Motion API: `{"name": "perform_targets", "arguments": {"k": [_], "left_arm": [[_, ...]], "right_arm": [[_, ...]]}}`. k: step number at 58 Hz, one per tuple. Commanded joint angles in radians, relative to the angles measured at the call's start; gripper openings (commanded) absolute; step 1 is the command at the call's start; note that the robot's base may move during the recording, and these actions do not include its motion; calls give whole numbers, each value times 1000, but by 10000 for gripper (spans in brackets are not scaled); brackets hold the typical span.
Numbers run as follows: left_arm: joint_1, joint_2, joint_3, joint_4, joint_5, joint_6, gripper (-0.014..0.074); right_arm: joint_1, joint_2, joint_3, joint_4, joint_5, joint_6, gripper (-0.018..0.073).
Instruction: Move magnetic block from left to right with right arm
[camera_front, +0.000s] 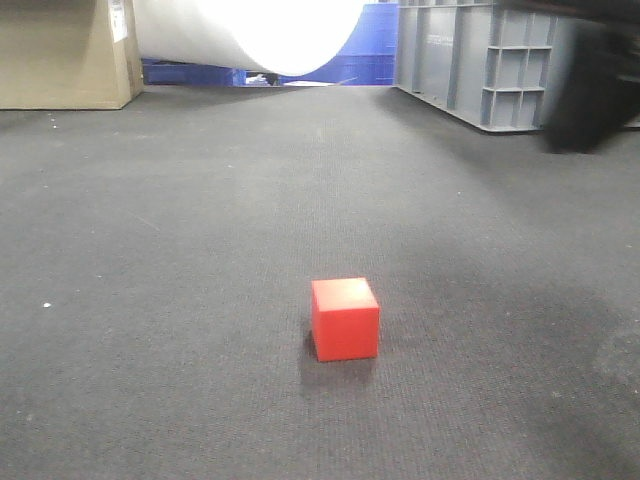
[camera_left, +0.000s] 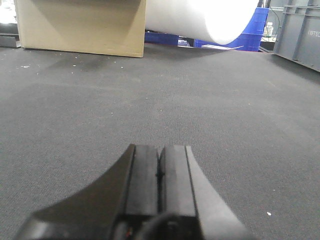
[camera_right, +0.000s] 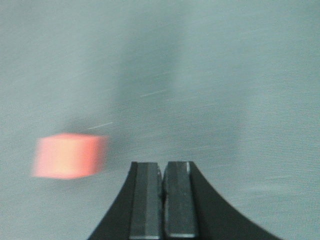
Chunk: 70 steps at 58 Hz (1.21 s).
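Block (camera_front: 345, 319) sits alone on the dark mat (camera_front: 180, 300), untouched, left of your right gripper (camera_right: 162, 200), whose jaws are pressed together and empty. Descend like that and you'll come down beside it. Left gripper (camera_left: 160, 175) is closed too. Grey crate (camera_front: 480, 60) stands far behind.

A dark grey, finely ribbed carpet surface (camera_front: 200, 300) carries everything. The red block (camera_front: 345, 318) sits flat on it, alone near the front, casting a soft shadow at its base. At the far edge, a cardboard box (camera_front: 65, 55) rests on the left, a grey plastic crate (camera_front: 480, 60) on the right, and blue bins (camera_front: 360, 55) between them behind a white roll (camera_front: 250, 30). A few pale specks dot the surface.
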<state>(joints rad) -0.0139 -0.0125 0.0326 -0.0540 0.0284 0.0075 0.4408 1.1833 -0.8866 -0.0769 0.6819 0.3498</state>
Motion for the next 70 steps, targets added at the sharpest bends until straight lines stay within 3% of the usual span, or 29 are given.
{"name": "perform_targets", "arguments": {"k": [1, 11, 17, 25, 44, 70], "left_arm": [[1, -11, 8, -3, -84, -7, -126], [1, -11, 8, -3, -84, -7, -126], [1, -11, 8, -3, -84, -7, -126], [1, -11, 8, -3, -84, -7, -126], [1, -11, 8, -3, -84, -7, -126], [1, -11, 8, -3, -84, -7, -126]], "right_arm": [[-91, -115, 85, 17, -162, -169, 57], [-266, -319, 306, 77, -415, -378, 57], [-317, -443, 431, 83, -591, -386, 57], [-325, -619, 559, 84, -712, -386, 57], [-325, -1014, 666, 84, -673, -386, 57], [-325, -1074, 666, 84, -677, -386, 57]]}}
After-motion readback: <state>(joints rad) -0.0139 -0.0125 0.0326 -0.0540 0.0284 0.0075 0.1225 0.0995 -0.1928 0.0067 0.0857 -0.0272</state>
